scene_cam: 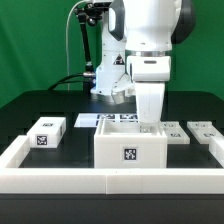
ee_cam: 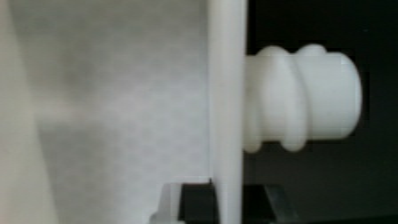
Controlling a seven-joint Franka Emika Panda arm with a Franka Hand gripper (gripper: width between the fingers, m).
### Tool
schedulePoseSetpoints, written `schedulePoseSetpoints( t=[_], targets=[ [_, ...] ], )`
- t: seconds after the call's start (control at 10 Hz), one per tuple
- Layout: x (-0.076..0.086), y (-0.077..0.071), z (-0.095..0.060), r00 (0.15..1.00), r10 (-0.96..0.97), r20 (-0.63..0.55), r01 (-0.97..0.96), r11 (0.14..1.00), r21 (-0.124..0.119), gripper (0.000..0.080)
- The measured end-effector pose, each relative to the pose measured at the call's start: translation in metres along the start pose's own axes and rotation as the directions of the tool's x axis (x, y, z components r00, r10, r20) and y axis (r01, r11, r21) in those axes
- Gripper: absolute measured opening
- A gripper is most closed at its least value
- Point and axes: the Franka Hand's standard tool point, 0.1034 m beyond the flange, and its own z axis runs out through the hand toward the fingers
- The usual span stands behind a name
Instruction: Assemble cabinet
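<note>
The gripper (scene_cam: pixel 148 84) is clenching a thin white panel (scene_cam: pixel 148 106), a side wall of the cabinet body (scene_cam: pixel 130 150). That body is sitting at six o'clock on the dark table (scene_cam: pixel 35 105). In the wrist view the dark pads (ee_cam: pixel 189 205) are pressing both faces of the panel, and a ribbed knob (ee_cam: pixel 302 98) is jutting out beside it. In the exterior view, from the body, a white block (scene_cam: pixel 45 133) is lying at ten o'clock, the marker board (scene_cam: pixel 108 120) at twelve and small panels (scene_cam: pixel 190 131) at two. The panel is looking light, stiff and smooth, probably slippery. It is likely calling for a firm pinch across its flat faces, clear of the knob, since a skewed hold could let it pivot.
</note>
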Motion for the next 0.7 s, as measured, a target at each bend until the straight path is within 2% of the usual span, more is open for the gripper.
schedulePoseSetpoints(
  t=[0.1, 0.4, 0.7],
  targets=[
    [0.001, 0.001, 0.000, 1.000, -0.003, 0.000, 0.003, 1.000, -0.001, 0.0039],
    [0.015, 0.019, -0.001, 1.000, -0.022, -0.008, 0.022, 1.000, -0.016, 0.0038],
    [0.047, 0.030, -0.001, 1.000, -0.023, -0.018, 0.023, 0.999, -0.029, 0.0038]
  ],
)
